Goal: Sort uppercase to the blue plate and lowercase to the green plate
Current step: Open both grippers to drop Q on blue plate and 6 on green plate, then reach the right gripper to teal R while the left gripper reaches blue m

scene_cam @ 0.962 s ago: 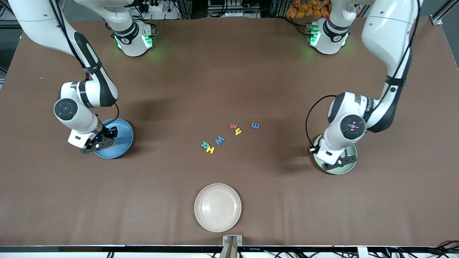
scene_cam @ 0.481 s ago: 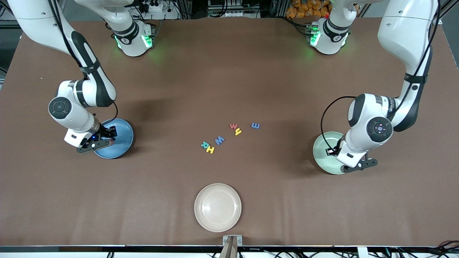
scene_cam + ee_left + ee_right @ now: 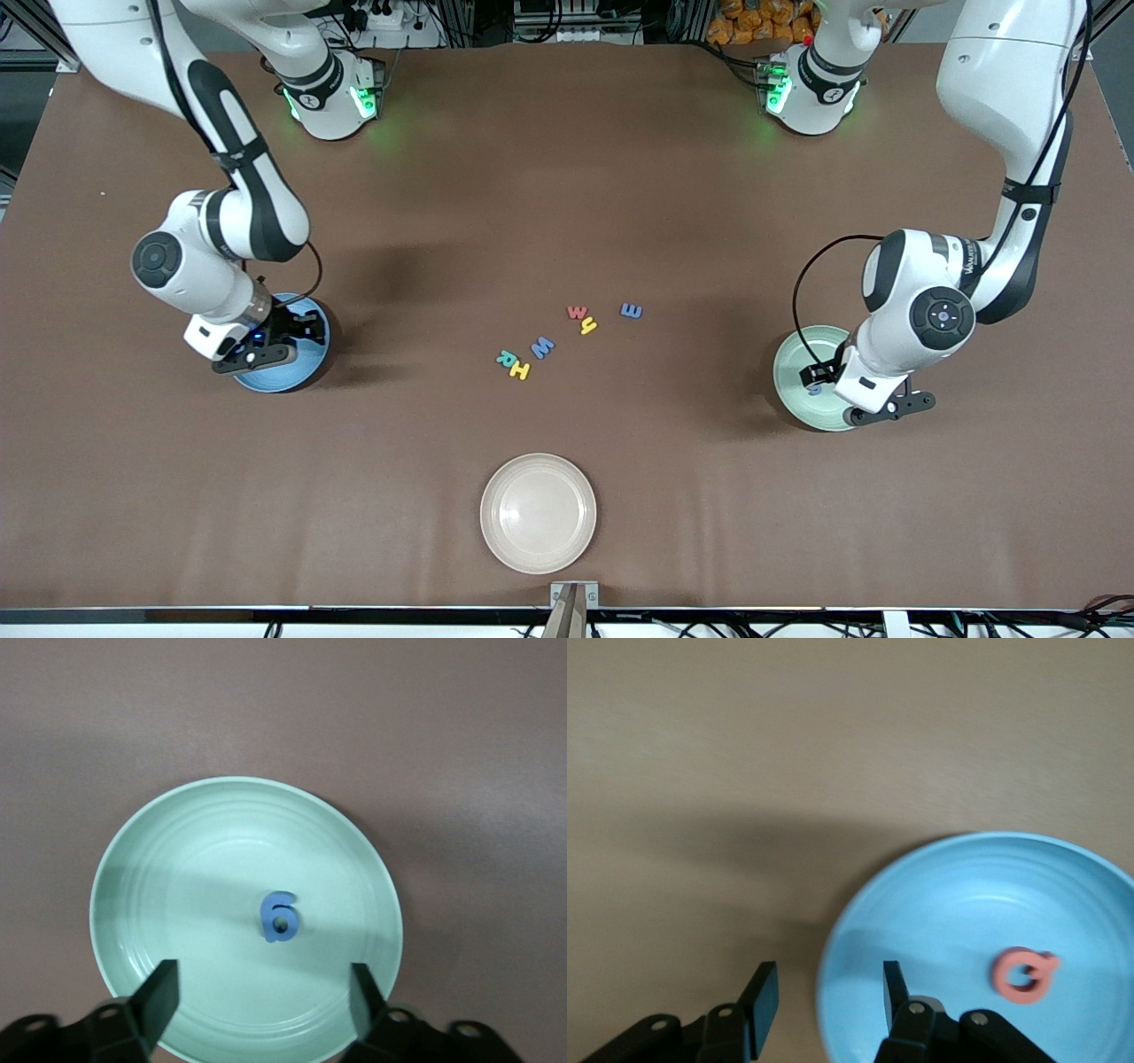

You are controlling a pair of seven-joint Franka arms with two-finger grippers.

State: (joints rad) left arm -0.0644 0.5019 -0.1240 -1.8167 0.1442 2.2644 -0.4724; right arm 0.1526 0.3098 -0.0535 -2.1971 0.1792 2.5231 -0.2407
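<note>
Front view, inventory as I read it from the remote desk: the left gripper (image 3: 873,409), low right of frame over the rim of the green plate (image 3: 791,368), is opening its jaws; a few seconds ago they were shut and the blue g (image 3: 280,916) was not yet lying free. In the left wrist view that g rests flat near the plate's middle, jaws wide apart above it and touching nothing. The right gripper (image 3: 266,347), left of frame over the blue plate (image 3: 292,377), has drifted rightward over the plate since half a second ago; its jaws stand partly apart and empty in the right wrist view, with the red Q (image 3: 1023,974) lying on the blue plate. I take it one letter of each kind is now delivered. Remaining on the worktop, frame centre: green R (image 3: 506,358), yellow H (image 3: 519,370), blue W (image 3: 542,346), red w (image 3: 578,312), yellow y (image 3: 587,326), blue m (image 3: 631,310). Cream plate (image 3: 538,513), lower centre: nothing in it.
</note>
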